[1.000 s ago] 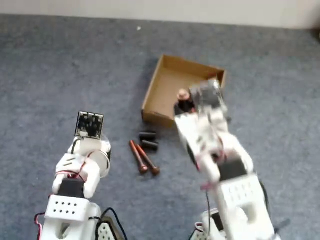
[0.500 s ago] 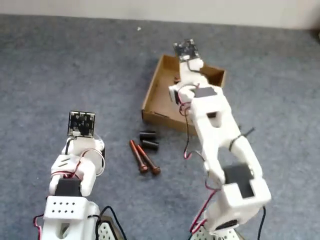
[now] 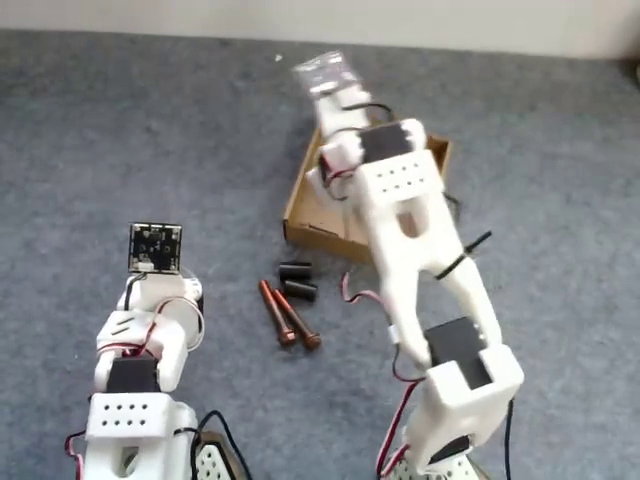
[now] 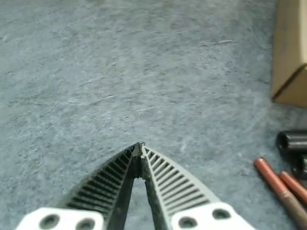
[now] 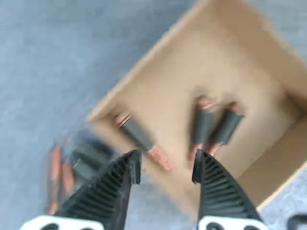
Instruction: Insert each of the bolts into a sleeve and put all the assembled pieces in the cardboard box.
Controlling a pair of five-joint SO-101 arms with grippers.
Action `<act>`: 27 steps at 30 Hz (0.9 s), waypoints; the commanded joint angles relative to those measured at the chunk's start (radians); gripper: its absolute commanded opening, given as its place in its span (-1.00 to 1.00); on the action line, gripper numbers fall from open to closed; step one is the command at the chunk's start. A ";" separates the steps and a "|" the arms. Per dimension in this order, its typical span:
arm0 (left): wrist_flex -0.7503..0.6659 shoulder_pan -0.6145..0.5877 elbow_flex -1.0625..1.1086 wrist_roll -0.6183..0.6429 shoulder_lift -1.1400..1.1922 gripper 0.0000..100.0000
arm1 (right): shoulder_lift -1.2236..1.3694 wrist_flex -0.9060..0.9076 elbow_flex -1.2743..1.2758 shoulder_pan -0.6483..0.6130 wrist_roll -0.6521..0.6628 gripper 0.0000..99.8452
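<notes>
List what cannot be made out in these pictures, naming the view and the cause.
1. High view: the right arm covers most of the cardboard box, so what lies inside cannot be counted there.
2. Right wrist view: the assembled pieces in the box are too indistinct to tell how fully each is put together.
3. Left wrist view: the picture's edge cuts off the box, a loose sleeve and two loose bolts.
</notes>
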 commanded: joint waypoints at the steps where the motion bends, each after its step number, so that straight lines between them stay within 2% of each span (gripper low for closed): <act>1: -0.023 -0.031 -0.012 -0.015 -0.007 -0.99 | -0.021 0.076 -0.012 -0.108 0.064 -0.68; 4: -0.023 -0.031 -0.012 -0.015 -0.007 -0.99 | -0.019 0.056 0.090 -0.162 0.101 -0.68; 12: -0.023 -0.031 -0.012 -0.015 -0.007 -0.99 | -0.019 -0.203 0.344 -0.206 0.147 -0.79; 18: -0.023 -0.031 -0.012 -0.015 -0.007 -0.99 | -0.015 -0.262 0.361 -0.229 0.149 -0.78; 23: -0.023 -0.030 -0.012 -0.015 -0.007 -0.99 | 0.061 -0.266 0.361 -0.234 0.149 -0.60; 27: -0.023 -0.030 -0.012 -0.015 -0.007 -0.99 | 0.130 -0.275 0.352 -0.234 0.178 -0.60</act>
